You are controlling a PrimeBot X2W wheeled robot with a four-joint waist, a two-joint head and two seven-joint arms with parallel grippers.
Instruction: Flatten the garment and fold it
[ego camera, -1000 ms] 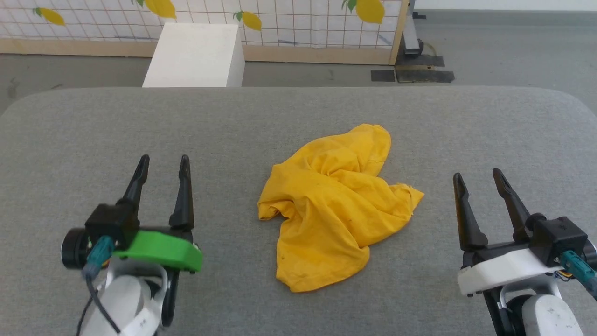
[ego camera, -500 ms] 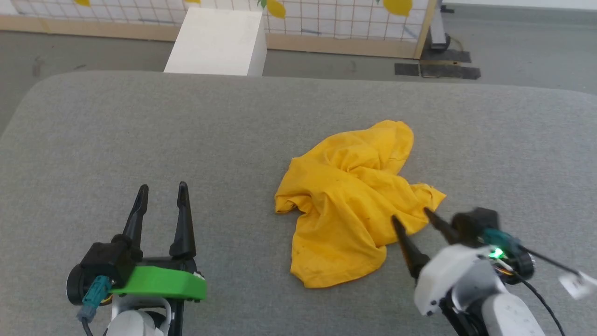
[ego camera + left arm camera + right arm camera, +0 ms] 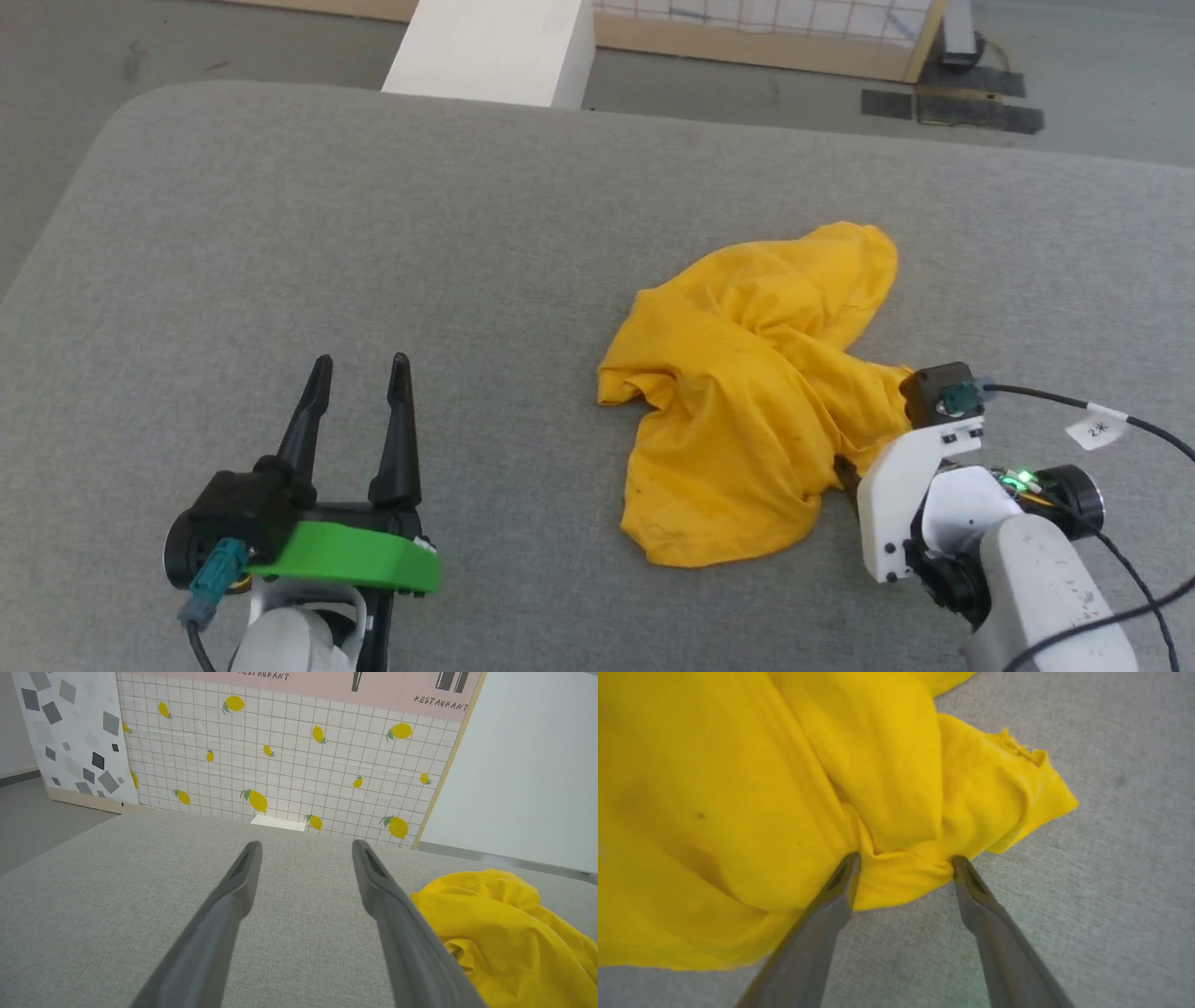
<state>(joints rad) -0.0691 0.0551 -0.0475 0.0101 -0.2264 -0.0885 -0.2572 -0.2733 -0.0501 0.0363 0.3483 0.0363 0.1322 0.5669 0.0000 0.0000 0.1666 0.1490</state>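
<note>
the right gripper (image 3: 906, 862) has its two fingers wide apart, tips touching the edge of the garment (image 3: 747, 411), a fold of cloth between them but not pinched. the left gripper (image 3: 361, 362) is wide too, holding nothing, well away from it. the garment lies in a crumpled heap on the grey pad (image 3: 373, 233). i think nothing is flat or folded yet; all the work is left. i cannot tell sleeves from collar in the wrinkles.

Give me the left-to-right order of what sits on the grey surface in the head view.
left gripper → garment → right gripper, which sits at the garment's right edge.
</note>
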